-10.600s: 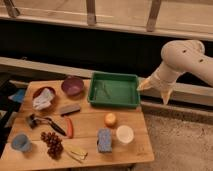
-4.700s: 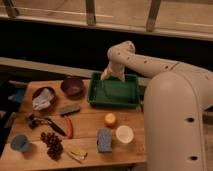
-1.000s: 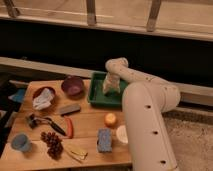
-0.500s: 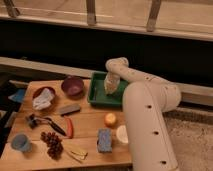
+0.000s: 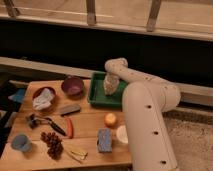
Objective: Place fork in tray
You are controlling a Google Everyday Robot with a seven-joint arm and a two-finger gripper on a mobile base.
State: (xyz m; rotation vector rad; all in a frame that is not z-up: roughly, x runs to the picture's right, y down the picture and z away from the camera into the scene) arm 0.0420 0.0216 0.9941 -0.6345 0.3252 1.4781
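Gripper sits low inside tray, about its middle, at the far right of the table. It is closed; cannot tell whether on anything. Fork not picked out anywhere; either hidden beneath the gripper or too thin to make out. Judgement: grasp in the tray is just being made. Lifting the fork, carrying it and release seem left.

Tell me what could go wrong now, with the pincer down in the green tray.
1. The pincer sits low inside the tray; a sideways pull might shove it into the purple bowl.
2. The fork is not visible, so its grasp cannot be confirmed.
3. The arm crowds the white cup; swinging back could knock it.
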